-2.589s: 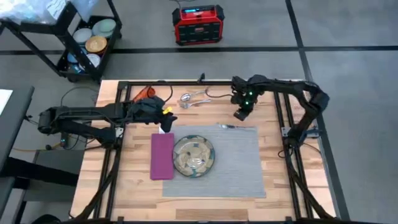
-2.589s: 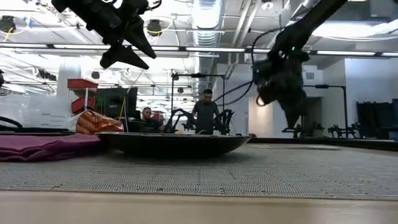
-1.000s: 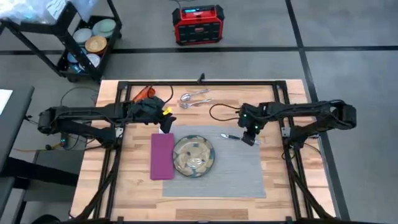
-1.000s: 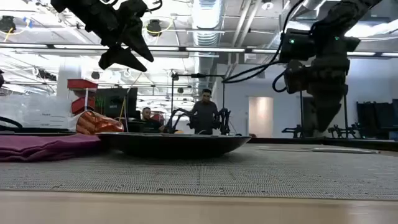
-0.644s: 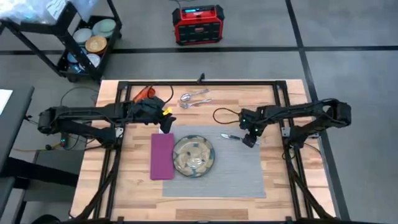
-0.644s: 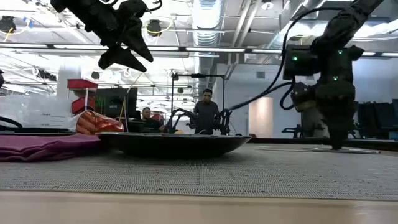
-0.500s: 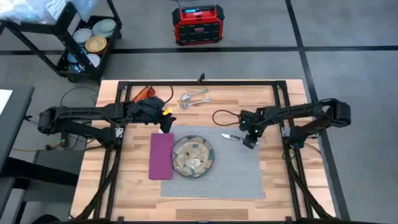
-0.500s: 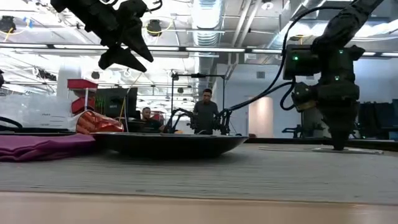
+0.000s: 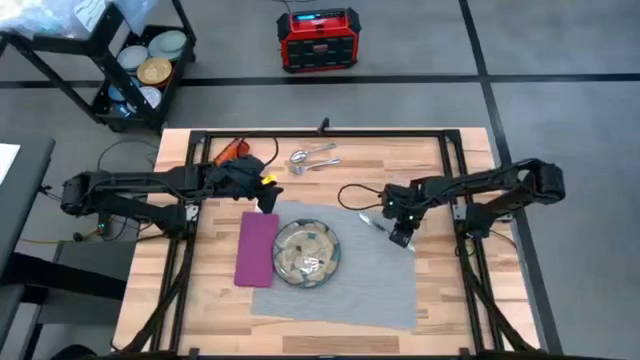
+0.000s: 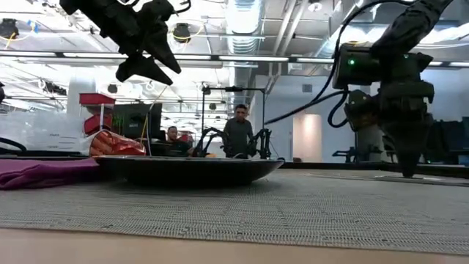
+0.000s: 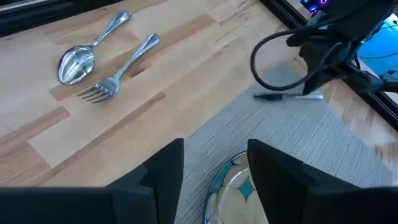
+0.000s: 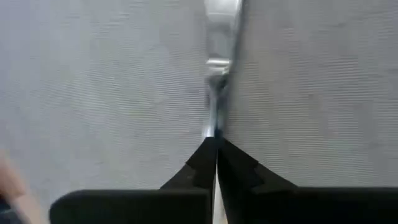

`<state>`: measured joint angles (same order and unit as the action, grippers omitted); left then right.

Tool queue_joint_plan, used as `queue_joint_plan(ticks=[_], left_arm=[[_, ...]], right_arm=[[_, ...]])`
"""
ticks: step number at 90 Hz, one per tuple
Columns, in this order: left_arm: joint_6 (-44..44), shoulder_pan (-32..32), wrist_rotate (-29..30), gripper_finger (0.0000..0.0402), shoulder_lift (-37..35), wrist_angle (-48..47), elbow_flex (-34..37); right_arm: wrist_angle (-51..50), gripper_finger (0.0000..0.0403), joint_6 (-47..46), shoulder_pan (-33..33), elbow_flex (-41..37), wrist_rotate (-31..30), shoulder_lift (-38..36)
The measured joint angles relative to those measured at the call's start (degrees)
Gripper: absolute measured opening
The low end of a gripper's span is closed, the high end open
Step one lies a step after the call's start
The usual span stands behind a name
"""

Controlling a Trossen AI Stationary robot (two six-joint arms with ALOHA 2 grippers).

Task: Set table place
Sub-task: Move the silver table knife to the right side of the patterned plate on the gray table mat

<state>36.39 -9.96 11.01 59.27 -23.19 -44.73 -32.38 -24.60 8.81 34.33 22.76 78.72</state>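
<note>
Right gripper (image 9: 400,236) clenched on knife (image 9: 372,222) | placemat (image 9: 380,290) now skewed | left gripper (image 11: 211,165) parted, unmoved

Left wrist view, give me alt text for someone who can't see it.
A silver spoon and fork lie side by side on the bare wooden table, off the grey placemat. Farther off, the right gripper holds a knife low over the placemat. The patterned plate's rim shows between the left gripper's open fingers.
</note>
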Motion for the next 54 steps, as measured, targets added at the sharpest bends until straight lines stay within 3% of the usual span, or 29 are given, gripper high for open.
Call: queue_joint_plan(ticks=[21, 41, 54], left_arm=[[0.1, 0.0, 0.4, 0.0162, 0.0, 0.2, 0.0], [0.2, 0.0, 0.4, 0.0162, 0.0, 0.2, 0.0], [0.3, 0.0, 0.4, 0.0162, 0.0, 0.2, 0.0]], right_arm=[[10.2, 0.0, -6.2, -3.7, 0.0, 5.6, -0.1], [2.9, 0.0, -9.1, -3.7, 0.1, -9.2, -1.7], [-3.0, 0.0, -9.0, -3.8, 0.1, -12.2, -1.7]])
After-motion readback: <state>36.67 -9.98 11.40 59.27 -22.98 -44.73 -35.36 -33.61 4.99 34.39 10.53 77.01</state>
